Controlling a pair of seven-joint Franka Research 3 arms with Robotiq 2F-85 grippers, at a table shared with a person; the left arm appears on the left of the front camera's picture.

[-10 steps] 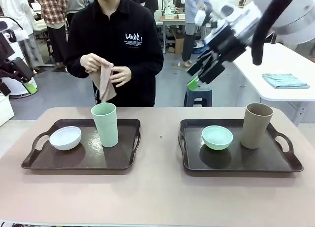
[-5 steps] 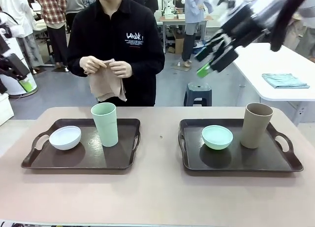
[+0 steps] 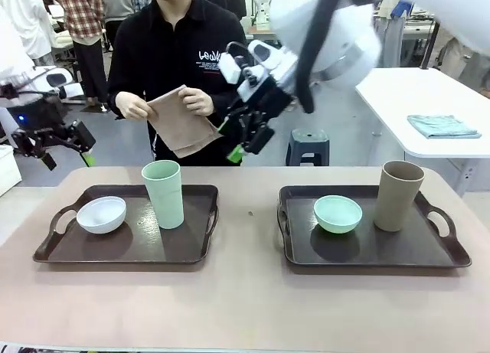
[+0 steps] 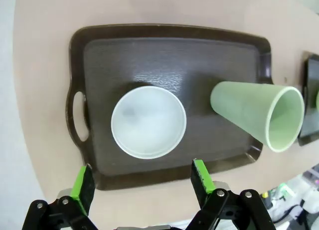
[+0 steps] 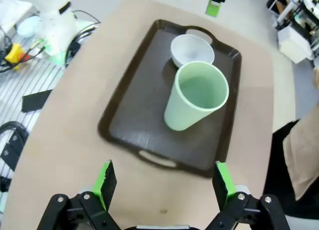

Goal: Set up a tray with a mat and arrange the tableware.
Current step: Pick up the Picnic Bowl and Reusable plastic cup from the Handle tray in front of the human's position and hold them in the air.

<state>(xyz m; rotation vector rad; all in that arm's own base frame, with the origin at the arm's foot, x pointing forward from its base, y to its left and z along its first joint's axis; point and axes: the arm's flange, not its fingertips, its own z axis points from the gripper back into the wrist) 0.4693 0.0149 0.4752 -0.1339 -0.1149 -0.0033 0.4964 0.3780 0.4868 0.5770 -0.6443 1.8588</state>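
Two dark brown trays lie on the table. The left tray (image 3: 138,244) holds a white bowl (image 3: 101,214) and a pale green cup (image 3: 163,192). On the right tray (image 3: 367,247) stand a mint bowl (image 3: 338,213) and a tan cup (image 3: 398,194). Behind the left tray, a person holds a tan mat (image 3: 182,125) in both hands. My right gripper (image 3: 230,141) hangs open in the air beside the mat, looking down on the cup (image 5: 195,96) and bowl (image 5: 192,49). My left gripper (image 3: 65,155) is open above the left tray's end, over the white bowl (image 4: 148,121) and cup (image 4: 256,115).
The tan table (image 3: 245,307) is bare in front of and between the trays. A white side table (image 3: 429,100) with a folded blue cloth (image 3: 444,125) stands at the back right, and a stool (image 3: 308,148) sits behind the table.
My right arm swung from the upper right across to the middle, next to the person's hands. My left gripper came in over the left tray's end. The person unfolded the mat.
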